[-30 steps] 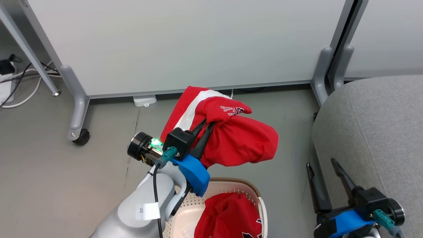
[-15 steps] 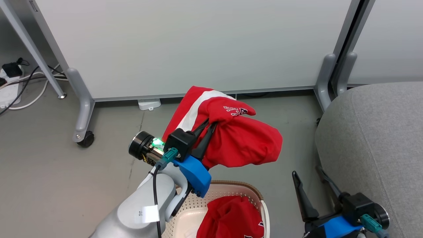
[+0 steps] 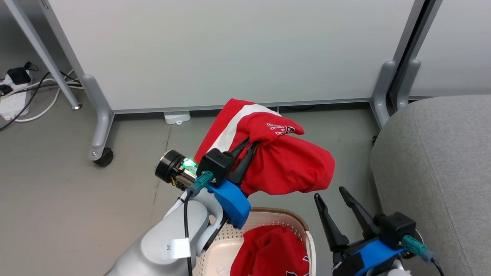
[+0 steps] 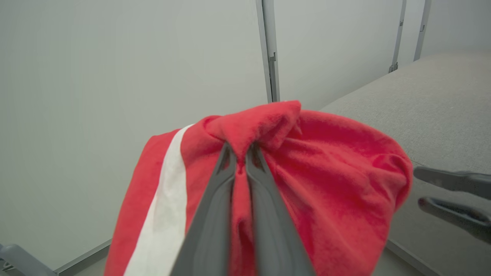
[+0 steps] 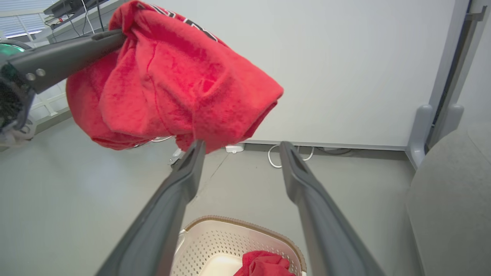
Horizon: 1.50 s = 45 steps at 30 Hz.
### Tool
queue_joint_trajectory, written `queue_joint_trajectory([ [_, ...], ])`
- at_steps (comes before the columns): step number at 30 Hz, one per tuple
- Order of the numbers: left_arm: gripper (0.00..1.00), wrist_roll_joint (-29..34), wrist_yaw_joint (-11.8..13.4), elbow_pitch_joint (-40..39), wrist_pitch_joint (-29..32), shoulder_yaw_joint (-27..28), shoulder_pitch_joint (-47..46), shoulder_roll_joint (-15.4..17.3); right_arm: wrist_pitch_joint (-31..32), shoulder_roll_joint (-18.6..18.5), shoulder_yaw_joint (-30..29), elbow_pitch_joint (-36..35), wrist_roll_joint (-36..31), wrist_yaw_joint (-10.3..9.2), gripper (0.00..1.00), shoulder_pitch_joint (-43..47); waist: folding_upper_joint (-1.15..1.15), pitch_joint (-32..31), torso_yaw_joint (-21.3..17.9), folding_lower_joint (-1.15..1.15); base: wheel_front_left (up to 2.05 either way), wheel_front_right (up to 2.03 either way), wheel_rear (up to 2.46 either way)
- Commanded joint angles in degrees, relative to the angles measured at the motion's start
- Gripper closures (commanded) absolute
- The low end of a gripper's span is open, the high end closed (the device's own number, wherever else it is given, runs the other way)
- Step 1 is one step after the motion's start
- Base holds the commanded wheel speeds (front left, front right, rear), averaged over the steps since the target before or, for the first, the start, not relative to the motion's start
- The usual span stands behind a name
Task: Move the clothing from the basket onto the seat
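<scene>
My left gripper (image 3: 251,145) (image 4: 241,153) is shut on a red garment with a white stripe (image 3: 284,161) (image 4: 330,184) (image 5: 172,80), which hangs in the air above the floor, past the far rim of the basket. The cream basket (image 3: 284,218) (image 5: 230,237) sits at the bottom middle with more red clothing (image 3: 268,249) (image 5: 264,264) inside. My right gripper (image 3: 330,193) (image 5: 239,147) stands open just right of the basket, below the hanging garment and left of the grey seat (image 3: 437,161) (image 4: 441,103) (image 5: 448,199).
White partition panels (image 3: 230,50) on grey wheeled feet (image 3: 99,130) stand behind the floor area. A power strip and cables (image 3: 15,96) lie at far left. A small white box (image 3: 177,117) rests at the panel's foot.
My right gripper has moved left, away from the seat's edge toward the basket and the hanging garment. The camera has shifted slightly. The left gripper still holds the garment.
</scene>
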Motion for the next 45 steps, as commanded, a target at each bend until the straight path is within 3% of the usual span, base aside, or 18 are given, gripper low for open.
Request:
queue_joint_trajectory([
  [1, 1.00, -0.09, 0.05, -0.15, 0.06, -0.01, -1.06, -0.05, -0.22, -0.77, 0.84, 0.27, 0.85, 0.01, 0.00, -1.09, 0.00, 0.15, 0.19, 0.00, 0.00, 0.00, 0.00],
  [16, 1.00, -0.03, -0.62, 0.27, -0.10, -1.23, -1.89, -0.85, -0.22, -3.74, 9.83, 2.30, 13.15, 0.01, 0.00, -7.13, 0.00, 0.88, 1.57, 0.00, 0.00, 0.00, 0.00],
  [31, 1.00, -0.38, -0.53, 0.59, -0.21, -2.05, -1.91, -1.14, -0.22, -4.35, 12.70, -0.10, 16.18, 0.01, 0.00, -9.60, 0.00, 0.72, 1.73, 0.00, 0.00, 0.00, 0.00],
  [32, 1.00, -0.37, -0.54, 0.59, -0.22, -2.09, -1.96, -1.16, -0.22, -4.31, 12.77, -0.07, 16.02, 0.01, 0.58, -9.66, 0.00, 0.73, 1.75, 0.00, 0.00, 0.00, 0.00],
  [33, 1.00, -0.40, -0.56, 0.59, -0.23, -2.14, -2.01, -1.17, -0.22, -4.28, 12.86, -0.04, 15.94, 0.01, 1.00, -9.75, 0.00, 0.74, 1.77, 0.00, 0.00, 0.00, 0.00],
  [45, 1.00, -0.76, -0.35, 0.67, -0.28, -2.54, -2.03, -1.10, -0.22, -3.39, 12.37, -0.17, 14.82, 0.01, 1.00, -10.10, 0.00, 0.74, 1.72, 0.00, 0.00, 0.00, 0.00],
])
